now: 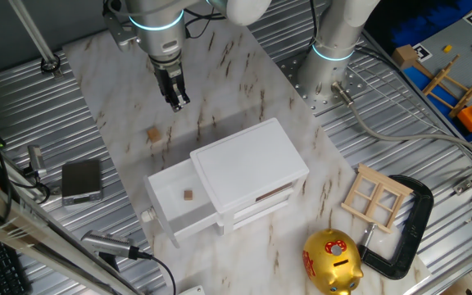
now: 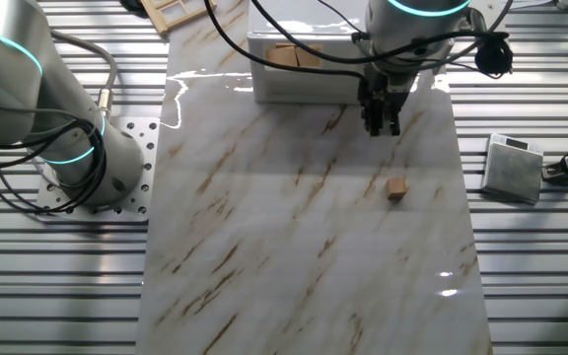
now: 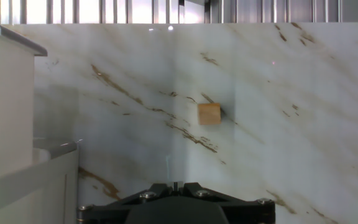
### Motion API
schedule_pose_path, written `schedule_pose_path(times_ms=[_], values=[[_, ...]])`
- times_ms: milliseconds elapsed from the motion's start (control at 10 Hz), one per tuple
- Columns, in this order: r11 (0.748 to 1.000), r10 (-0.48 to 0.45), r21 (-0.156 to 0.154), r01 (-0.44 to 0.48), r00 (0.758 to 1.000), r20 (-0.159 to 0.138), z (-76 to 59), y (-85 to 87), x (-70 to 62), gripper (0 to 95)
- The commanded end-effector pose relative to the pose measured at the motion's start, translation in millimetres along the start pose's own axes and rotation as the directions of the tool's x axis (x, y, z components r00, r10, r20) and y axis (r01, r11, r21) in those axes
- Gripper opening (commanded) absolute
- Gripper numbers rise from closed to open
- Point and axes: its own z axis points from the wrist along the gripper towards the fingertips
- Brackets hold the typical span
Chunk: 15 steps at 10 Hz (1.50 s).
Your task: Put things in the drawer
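A tiny tan wooden cube [image 1: 153, 133] lies on the marble board, left of the white cabinet [image 1: 248, 160]. It also shows in the other fixed view [image 2: 396, 188] and in the hand view [image 3: 209, 114]. The top drawer [image 1: 164, 205] is pulled open, with its round knob [image 1: 147, 215] at the front, and another cube [image 1: 188, 195] lies inside it. My gripper [image 1: 177, 102] hangs above the board, up and to the right of the loose cube. It is shut and empty. It also shows in the other fixed view [image 2: 381, 123] and the hand view [image 3: 176, 185].
A pale wooden window-frame piece [image 1: 377, 197], a black clamp [image 1: 404, 225] and a gold piggy bank [image 1: 332, 260] lie right of the cabinet. A grey box [image 1: 81, 180] sits left of the board. A second arm's base [image 1: 334, 49] stands at the back.
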Motion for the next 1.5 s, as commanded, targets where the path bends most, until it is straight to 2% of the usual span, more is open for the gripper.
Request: schedule_pose_path(times_ms=[100, 300, 500, 700, 1100, 1200, 1300, 1500], values=[[0.990, -0.144, -0.002, 0.144, 0.990, -0.002, 0.0, 0.1, 0.0, 0.0], [0.985, -0.173, -0.005, 0.173, 0.985, 0.001, 0.0, 0.1, 0.0, 0.0], [0.980, -0.197, -0.011, 0.197, 0.980, -0.012, 0.0, 0.1, 0.0, 0.0], [0.961, -0.274, -0.040, 0.274, 0.962, -0.004, 0.0, 0.1, 0.0, 0.0], [0.937, -0.348, -0.047, 0.347, 0.938, -0.001, 0.0, 0.1, 0.0, 0.0], [0.925, -0.371, -0.085, 0.370, 0.928, -0.007, 0.0, 0.1, 0.0, 0.0], [0.920, -0.379, -0.108, 0.376, 0.925, -0.008, 0.0, 0.1, 0.0, 0.0], [0.904, -0.413, -0.125, 0.408, 0.911, -0.017, 0.0, 0.1, 0.0, 0.0]])
